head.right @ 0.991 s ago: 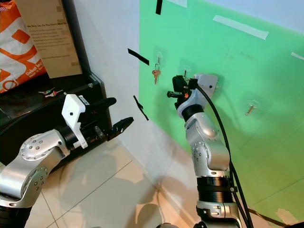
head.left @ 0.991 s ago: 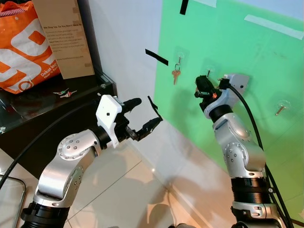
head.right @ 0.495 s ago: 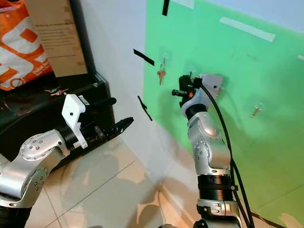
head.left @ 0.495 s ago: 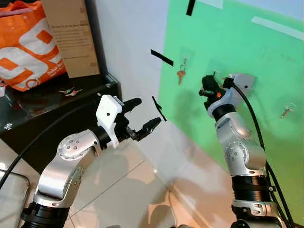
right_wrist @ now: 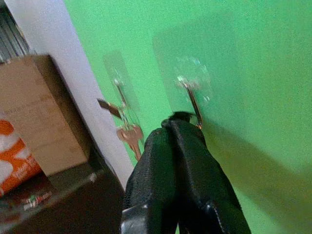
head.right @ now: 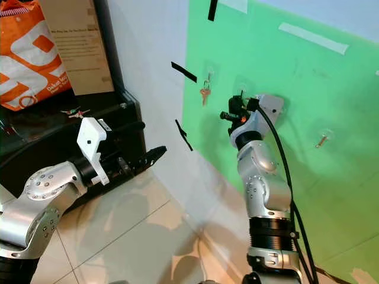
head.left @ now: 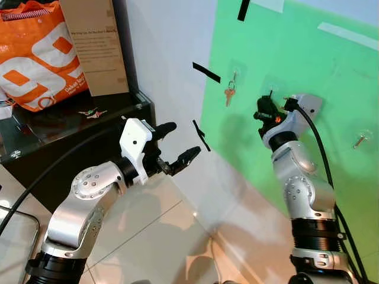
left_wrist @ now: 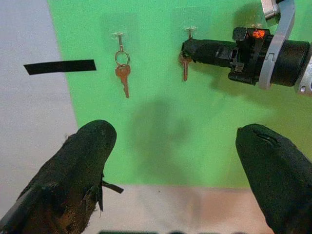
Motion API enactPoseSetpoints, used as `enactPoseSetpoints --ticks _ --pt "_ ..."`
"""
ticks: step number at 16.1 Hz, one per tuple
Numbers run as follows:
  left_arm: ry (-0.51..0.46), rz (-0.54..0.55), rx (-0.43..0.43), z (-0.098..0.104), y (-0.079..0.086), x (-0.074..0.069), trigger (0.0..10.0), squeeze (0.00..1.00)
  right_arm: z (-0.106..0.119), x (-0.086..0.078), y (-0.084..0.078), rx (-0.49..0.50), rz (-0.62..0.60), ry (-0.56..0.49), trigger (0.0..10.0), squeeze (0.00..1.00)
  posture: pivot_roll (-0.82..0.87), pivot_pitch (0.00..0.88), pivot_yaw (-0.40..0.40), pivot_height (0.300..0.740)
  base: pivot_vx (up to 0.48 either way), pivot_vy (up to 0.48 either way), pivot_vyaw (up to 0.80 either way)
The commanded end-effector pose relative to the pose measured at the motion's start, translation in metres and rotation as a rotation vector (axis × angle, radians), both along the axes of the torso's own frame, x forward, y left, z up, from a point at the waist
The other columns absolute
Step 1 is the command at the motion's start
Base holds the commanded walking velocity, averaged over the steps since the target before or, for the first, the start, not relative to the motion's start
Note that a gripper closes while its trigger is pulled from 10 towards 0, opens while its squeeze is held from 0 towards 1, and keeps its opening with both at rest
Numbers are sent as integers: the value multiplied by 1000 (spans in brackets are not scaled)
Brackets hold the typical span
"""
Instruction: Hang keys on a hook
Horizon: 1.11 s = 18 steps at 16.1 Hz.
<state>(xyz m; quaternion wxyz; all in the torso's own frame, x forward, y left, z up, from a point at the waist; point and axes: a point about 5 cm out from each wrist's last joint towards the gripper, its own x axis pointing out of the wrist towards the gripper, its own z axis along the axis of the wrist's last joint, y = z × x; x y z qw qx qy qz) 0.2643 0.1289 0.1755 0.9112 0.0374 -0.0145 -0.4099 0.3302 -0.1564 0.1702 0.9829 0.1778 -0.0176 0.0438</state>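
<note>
My right gripper is raised against the green wall panel, its tips at the second clear hook. Its fingers are shut on a key that dangles just below that hook. Another key hangs on the first hook, to the left. A third hook sticks out further right. My left gripper stands open in front of the wall, lower and to the left, holding nothing.
A black cabinet at the left carries an orange bag, a cardboard box and a small bunch of keys. Black tape strips mark the white wall. Glossy tiled floor lies below.
The whole picture has slid to the right, so the camera has moved. My right gripper stays at the second hook with the key, and the left gripper keeps its open pose.
</note>
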Motion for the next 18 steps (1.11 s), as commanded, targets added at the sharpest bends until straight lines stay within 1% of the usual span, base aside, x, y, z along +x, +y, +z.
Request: enactPoseSetpoints --ticks 1,4,6,7,8,11,13,14,15,16,17,18 --pt "0 -16 16 -1 -1 -2 10000 0 -20 -4 -13 -2 -51 100 10000 0 25 0 -37 740 0 0 0" --pt "3 -18 15 -1 -2 -3 10000 0 -19 -5 -15 24 -60 97 10000 0 19 0 -31 740 0 0 0" --pt "6 -21 16 -2 -3 -2 10000 0 -17 -6 -18 58 -71 90 10000 0 14 0 -29 740 0 0 0" --pt "5 -21 15 -2 -4 -2 10000 0 -15 -7 -22 90 -66 72 10000 0 15 0 -34 740 0 0 0" --pt "5 -19 14 -2 -4 -1 10000 0 -13 -8 -22 102 -55 57 10000 0 15 0 -35 740 0 0 0" --pt "9 -24 8 -3 -6 -2 10000 0 -9 -9 -24 95 -40 40 10000 0 -2 0 -33 740 0 0 0" --pt "11 -34 2 -3 -10 -2 10000 0 -2 -14 -21 92 29 0 10000 0 -16 0 -33 740 0 0 0" --pt "9 -41 -1 -2 -12 -1 10000 0 1 -17 -19 80 85 -20 10000 0 -19 0 -33 740 0 0 0" --pt "8 -44 -3 -1 -12 -1 10000 0 2 -19 -17 68 111 -29 10000 0 -22 0 -33 740 0 0 0" --pt "6 -49 -5 0 -14 0 10000 0 7 -23 -13 56 182 -56 10000 0 -28 0 -31 740 0 0 0" --pt "6 -50 -6 0 -15 0 10000 0 9 -25 -13 55 199 -64 10000 0 -31 0 -29 740 0 0 0" --pt "4 -54 -9 0 -16 1 10000 0 14 -28 -9 66 251 -87 10000 0 -30 0 -28 740 0 0 0"
